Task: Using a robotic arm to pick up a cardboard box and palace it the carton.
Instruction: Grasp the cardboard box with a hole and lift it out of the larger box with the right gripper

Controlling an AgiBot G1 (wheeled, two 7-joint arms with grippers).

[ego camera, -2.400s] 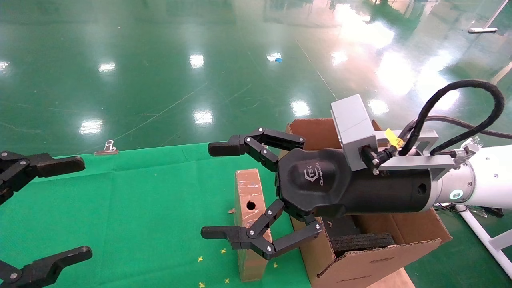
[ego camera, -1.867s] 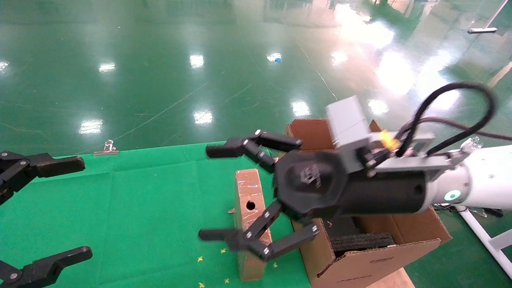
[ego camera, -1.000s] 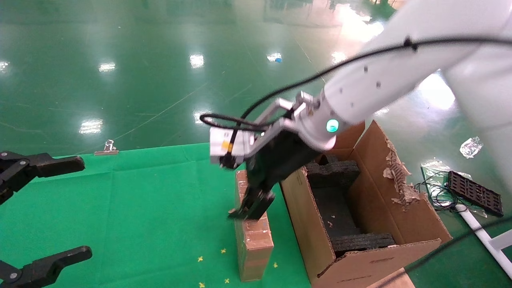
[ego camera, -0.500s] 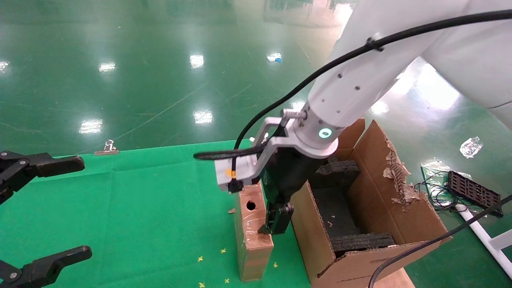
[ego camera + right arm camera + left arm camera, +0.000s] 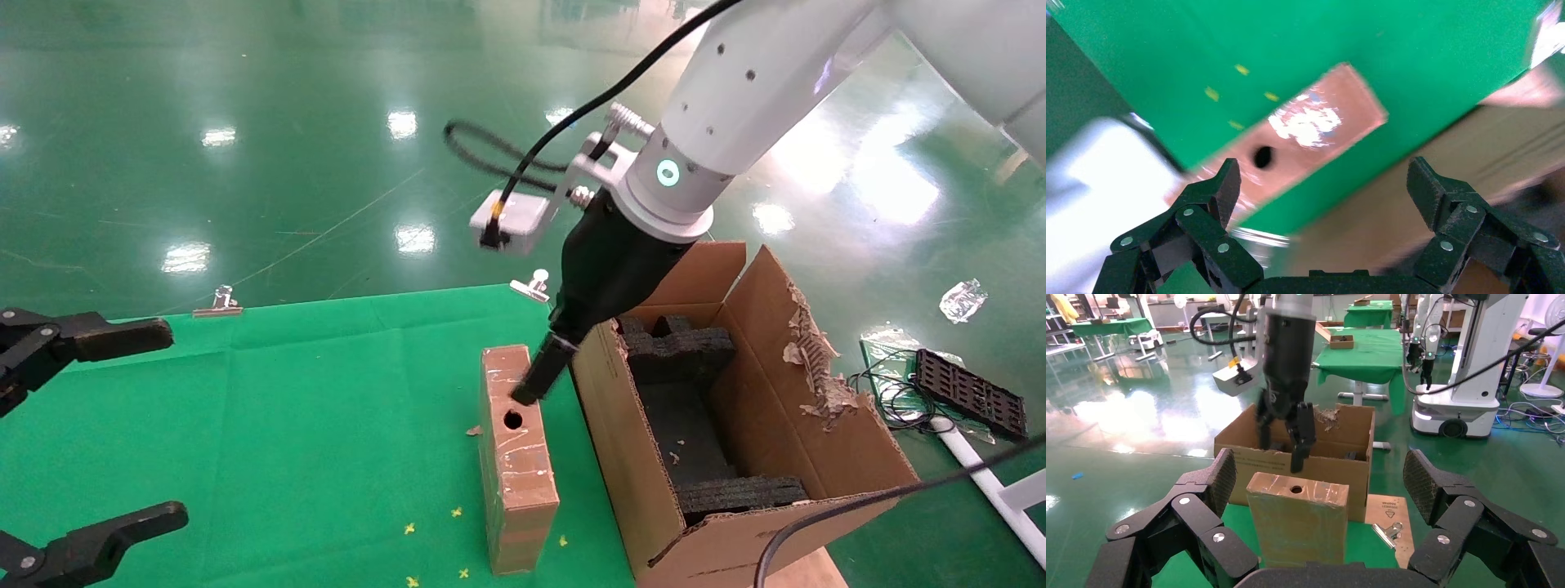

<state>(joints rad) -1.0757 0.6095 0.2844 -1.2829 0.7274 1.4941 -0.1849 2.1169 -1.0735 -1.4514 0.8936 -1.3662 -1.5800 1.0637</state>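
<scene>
The cardboard box (image 5: 516, 465) stands on edge on the green table, its taped narrow face with the round hole turned up. It also shows in the left wrist view (image 5: 1297, 527) and the right wrist view (image 5: 1303, 131). The robotic arm (image 5: 735, 90) reaches down from the upper right. My right gripper (image 5: 531, 384) is open and empty, with its fingertips (image 5: 1298, 454) just above the box's far end, between the box and the carton (image 5: 609, 425). The carton holds black foam blocks (image 5: 678, 351). My left gripper (image 5: 122, 433) is open and empty at the table's left edge, facing the box.
Metal binder clips (image 5: 216, 300) (image 5: 531, 286) hold the green cloth at the table's far edge. The carton's torn flap (image 5: 805, 359) stands at its right. A black tray and cables (image 5: 968, 392) lie on the floor at the right. Other robots and tables stand behind the carton (image 5: 1468, 355).
My right arm has swung from level to pointing down. In the last half second its gripper has risen from beside the box's middle to the far end by the hole. The box has not moved.
</scene>
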